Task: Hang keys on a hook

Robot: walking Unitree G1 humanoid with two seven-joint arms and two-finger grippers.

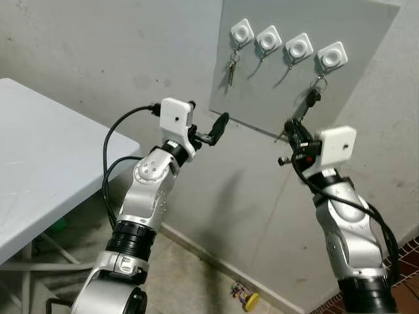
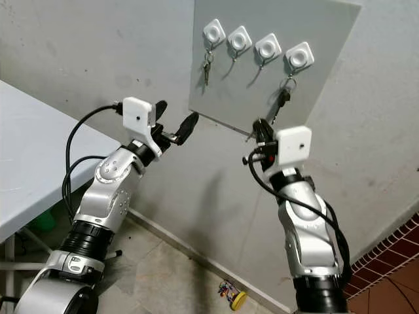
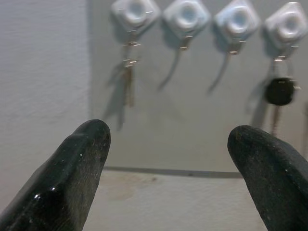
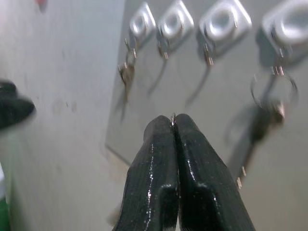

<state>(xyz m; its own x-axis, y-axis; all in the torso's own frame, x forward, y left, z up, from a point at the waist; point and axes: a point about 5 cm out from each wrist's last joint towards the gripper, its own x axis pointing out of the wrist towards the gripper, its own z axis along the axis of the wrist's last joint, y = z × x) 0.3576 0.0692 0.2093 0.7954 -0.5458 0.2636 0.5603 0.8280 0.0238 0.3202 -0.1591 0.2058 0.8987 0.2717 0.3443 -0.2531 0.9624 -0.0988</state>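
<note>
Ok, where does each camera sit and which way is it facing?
Left eye: on the head, facing forward and down at the board; both arms show.
Right eye: beside it, same scene.
Left wrist: looks past the open left gripper at the hooks.
Right wrist: looks past the right gripper, jaws shut on a key, at the hooks.
Shared: all four show the hooks.

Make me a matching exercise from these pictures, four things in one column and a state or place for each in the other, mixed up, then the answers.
Column one:
1. left gripper
2. right gripper
3. leftmost hook
4. second hook from the left

Column two:
A. bare, nothing hanging from it
B. fingers spread apart, nothing between them
C. silver keys hanging from it
D. fingers pressed together, a bit of metal at the tips

Pairs: 1-B, 2-D, 3-C, 4-A
</note>
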